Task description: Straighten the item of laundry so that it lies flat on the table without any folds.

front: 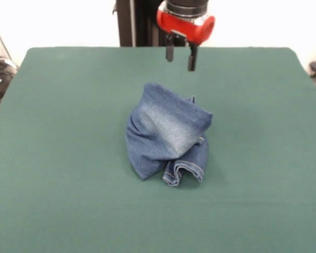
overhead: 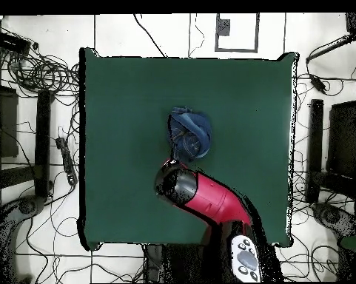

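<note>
The small blue denim jeans point(front: 166, 134) lie bunched in a folded heap near the middle of the dark green table point(front: 63, 116). A faded whitish patch faces up and a hemmed cuff curls out at the front of the heap. My gripper point(front: 180, 56) hangs open and empty above the table, behind the heap and clear of it. In the overhead view the jeans point(overhead: 192, 133) lie just beyond the red arm's round head point(overhead: 175, 183), which hides the gripper. The table point(overhead: 121, 96) is much larger than the heap.
The robot's black pedestal point(front: 134, 21) stands at the table's far side. In the overhead view, cables and black equipment point(overhead: 40, 74) lie on the floor on both sides of the table. The red arm point(overhead: 217, 200) reaches over the table's edge.
</note>
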Controlling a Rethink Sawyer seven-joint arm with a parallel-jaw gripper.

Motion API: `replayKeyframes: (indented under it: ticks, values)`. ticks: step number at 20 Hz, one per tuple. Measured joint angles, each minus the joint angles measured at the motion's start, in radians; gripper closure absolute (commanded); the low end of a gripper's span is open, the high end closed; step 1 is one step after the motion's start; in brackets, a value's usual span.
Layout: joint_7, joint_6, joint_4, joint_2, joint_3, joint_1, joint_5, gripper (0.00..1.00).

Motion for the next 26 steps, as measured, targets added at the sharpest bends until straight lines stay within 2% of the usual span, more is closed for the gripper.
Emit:
replayKeyframes:
  ticks: [3,6,7,10,12,16,26]
  values:
    - [0.0,0.009,-0.019,0.015,0.0,-0.021,-0.043,0.0]
    - [0.0,0.034,-0.054,0.027,0.002,-0.039,-0.137,0.0]
    - [-0.003,0.045,-0.078,0.026,0.015,-0.054,-0.234,0.0]
    - [-0.011,0.045,-0.09,0.018,0.046,-0.076,-0.332,0.0]
    - [-0.032,0.045,-0.091,0.0,0.109,-0.117,-0.446,0.0]
    - [-0.054,0.051,-0.09,-0.028,0.193,-0.156,-0.561,0.0]
    - [-0.105,0.091,-0.089,-0.084,0.384,-0.203,-0.713,0.0]
